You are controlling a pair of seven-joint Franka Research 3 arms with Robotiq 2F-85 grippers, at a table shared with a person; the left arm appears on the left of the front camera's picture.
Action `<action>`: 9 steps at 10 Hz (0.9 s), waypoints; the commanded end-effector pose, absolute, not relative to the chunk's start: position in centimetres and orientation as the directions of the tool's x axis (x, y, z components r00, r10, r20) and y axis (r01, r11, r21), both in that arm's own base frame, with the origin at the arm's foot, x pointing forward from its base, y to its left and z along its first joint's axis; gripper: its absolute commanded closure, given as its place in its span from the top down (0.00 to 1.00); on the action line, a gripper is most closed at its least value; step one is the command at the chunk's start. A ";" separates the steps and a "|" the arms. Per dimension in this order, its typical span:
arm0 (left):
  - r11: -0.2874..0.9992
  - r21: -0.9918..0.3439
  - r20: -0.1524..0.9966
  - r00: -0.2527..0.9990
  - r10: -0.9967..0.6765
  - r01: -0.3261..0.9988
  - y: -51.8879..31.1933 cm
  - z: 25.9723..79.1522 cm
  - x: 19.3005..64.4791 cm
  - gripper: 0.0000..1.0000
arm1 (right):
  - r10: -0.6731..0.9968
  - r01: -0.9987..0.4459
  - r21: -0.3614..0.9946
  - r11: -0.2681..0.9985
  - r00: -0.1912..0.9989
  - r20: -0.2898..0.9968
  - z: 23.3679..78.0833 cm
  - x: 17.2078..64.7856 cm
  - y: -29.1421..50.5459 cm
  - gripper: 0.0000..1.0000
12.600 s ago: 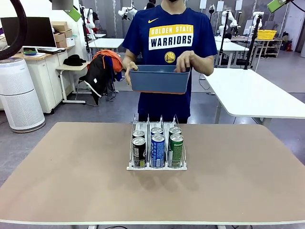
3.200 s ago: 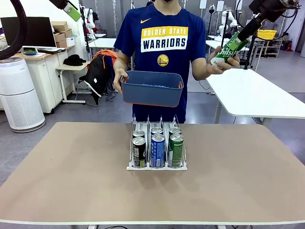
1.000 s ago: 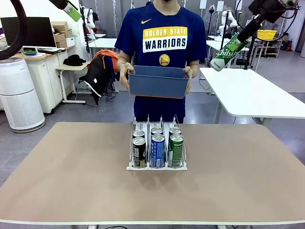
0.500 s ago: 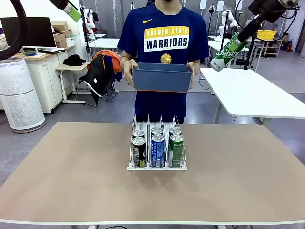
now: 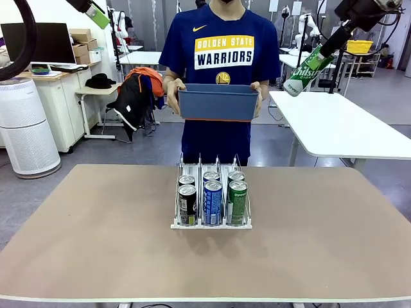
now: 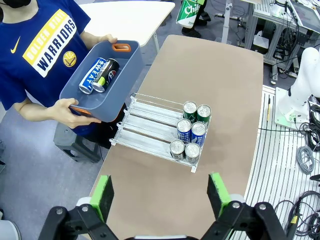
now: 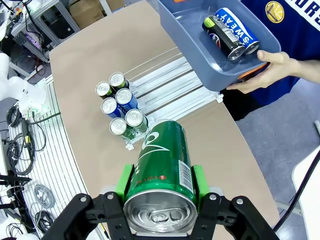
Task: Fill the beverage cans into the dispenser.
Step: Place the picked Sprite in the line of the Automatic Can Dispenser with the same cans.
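R hand (image 7: 161, 184) hung high over desk (image 5: 96, 237), clamped on green can (image 7: 160, 150). L hand (image 6: 161, 195) spread wide, empty. Dispenser (image 6: 145, 125) sat mid-desk, six cans (image 5: 212, 192) at front. Person (image 5: 225, 61) held tub (image 5: 217, 106) w/ two more cans (image 6: 92, 77). Step: carrying. Next, prob. lower can into free rear of green lane.

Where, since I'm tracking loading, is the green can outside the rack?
Front view, upper right: the green can hangs tilted in the right gripper, right of the blue tub.
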State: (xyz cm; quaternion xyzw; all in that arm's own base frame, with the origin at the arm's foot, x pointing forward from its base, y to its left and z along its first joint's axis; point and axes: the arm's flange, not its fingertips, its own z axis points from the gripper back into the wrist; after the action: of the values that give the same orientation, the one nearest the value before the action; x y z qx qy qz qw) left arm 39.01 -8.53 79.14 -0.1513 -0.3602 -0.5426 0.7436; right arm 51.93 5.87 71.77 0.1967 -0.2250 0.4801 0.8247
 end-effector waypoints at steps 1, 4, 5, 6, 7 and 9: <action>0.363 0.161 0.699 0.153 -0.699 0.918 -8.6 79.0 39.0 1.00 | 0.660 -0.841 0.135 0.524 0.501 0.560 71.4 51.1 7.0 0.58; 0.363 0.161 0.699 0.153 -0.699 0.918 -8.6 79.0 39.0 1.00 | 0.564 -0.758 0.152 0.634 0.588 0.580 70.2 47.5 8.3 0.58; 0.363 0.161 0.699 0.153 -0.699 0.918 -8.6 79.0 39.0 1.00 | 0.498 -0.701 0.117 0.703 0.603 0.623 69.6 45.8 9.1 0.58; 0.363 0.161 0.699 0.153 -0.699 0.918 -8.6 79.0 39.0 1.00 | 0.482 -0.682 0.122 0.721 0.620 0.619 69.4 44.9 9.0 0.58; 0.363 0.161 0.699 0.153 -0.699 0.918 -8.6 79.0 39.0 1.00 | 0.443 -0.632 0.113 0.767 0.649 0.619 68.4 44.1 9.6 0.58; 0.363 0.161 0.699 0.153 -0.699 0.918 -8.6 79.0 39.0 1.00 | 0.473 -0.657 0.141 0.740 0.659 0.585 67.3 42.3 10.2 0.58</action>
State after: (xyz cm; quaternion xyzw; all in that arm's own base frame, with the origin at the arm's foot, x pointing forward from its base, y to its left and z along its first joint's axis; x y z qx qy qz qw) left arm 39.02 -8.53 79.13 -0.1514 -0.3601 -0.5426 0.7436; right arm 43.31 9.65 67.78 0.1696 -0.2722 0.3196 0.8916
